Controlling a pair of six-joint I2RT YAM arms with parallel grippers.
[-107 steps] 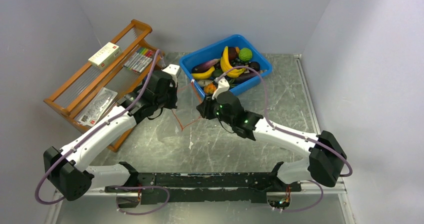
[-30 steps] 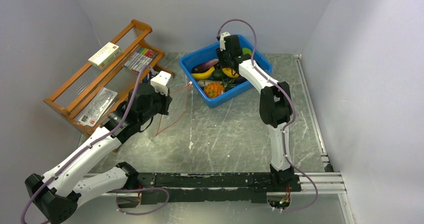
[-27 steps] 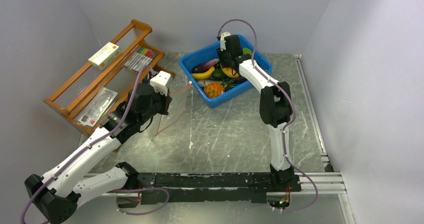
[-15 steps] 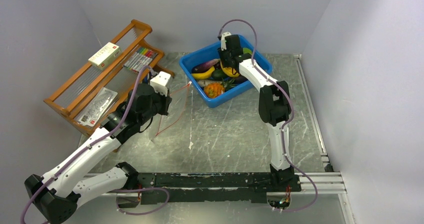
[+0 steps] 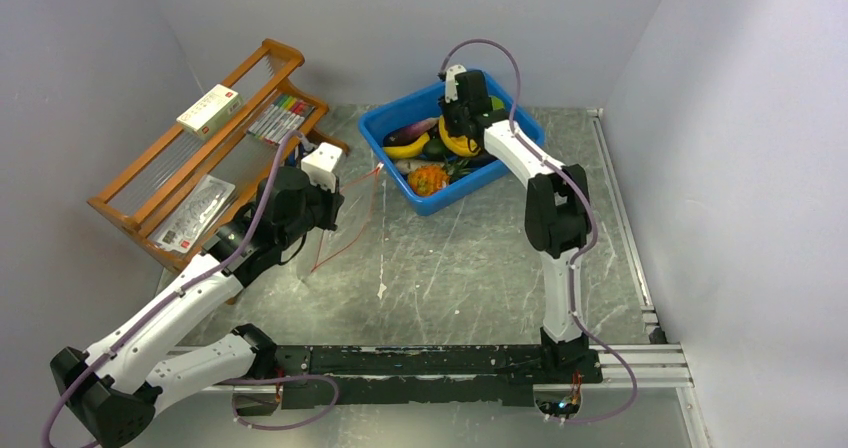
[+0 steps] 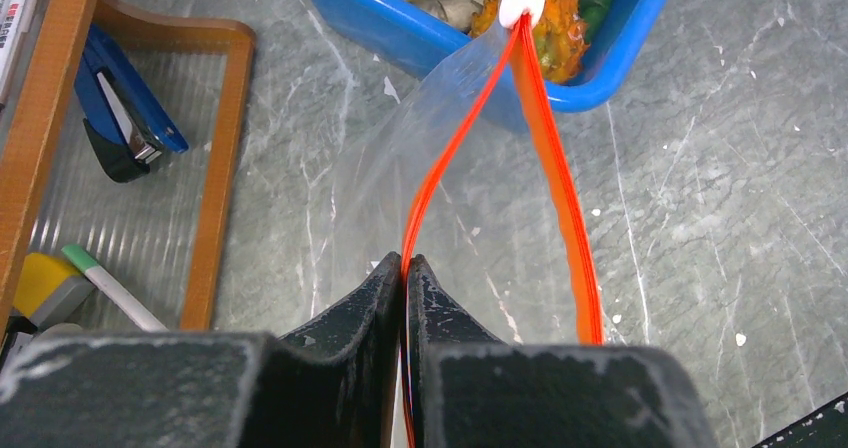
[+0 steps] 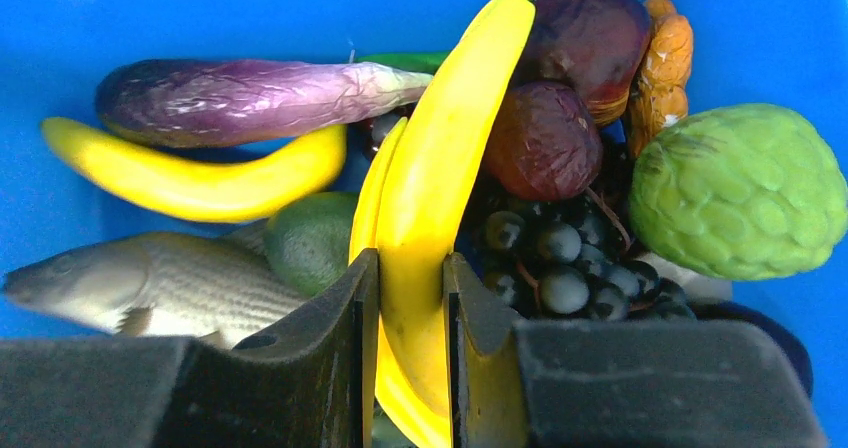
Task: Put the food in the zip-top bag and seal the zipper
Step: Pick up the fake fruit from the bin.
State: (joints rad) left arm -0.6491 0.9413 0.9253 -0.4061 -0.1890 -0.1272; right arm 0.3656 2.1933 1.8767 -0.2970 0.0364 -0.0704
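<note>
- We see the left claw [image 6: 405,273] pinched tight on the zipper [image 6: 545,158], the zip-top bag [image 6: 400,158] gaping toward 12 o'clock.
- Our right claw [image 7: 410,298] clasps the banana bunch [image 7: 450,138] inside the blue bin [image 7: 250,8], at the table's [image 5: 450,258] 12 o'clock.
- The bumpy green ball [image 7: 740,193] lies at the banana bunch's 3 o'clock.

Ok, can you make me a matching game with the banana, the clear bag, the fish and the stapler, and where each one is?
Things:
1. banana
2. zip-top bag
3. fish
4. stapler

Places:
A. on the wooden rack
B. pinched in the left claw
C. between the right claw's fingers
D. grey, lying loose in the blue bin

Pairs: 1-C, 2-B, 3-D, 4-A
</note>
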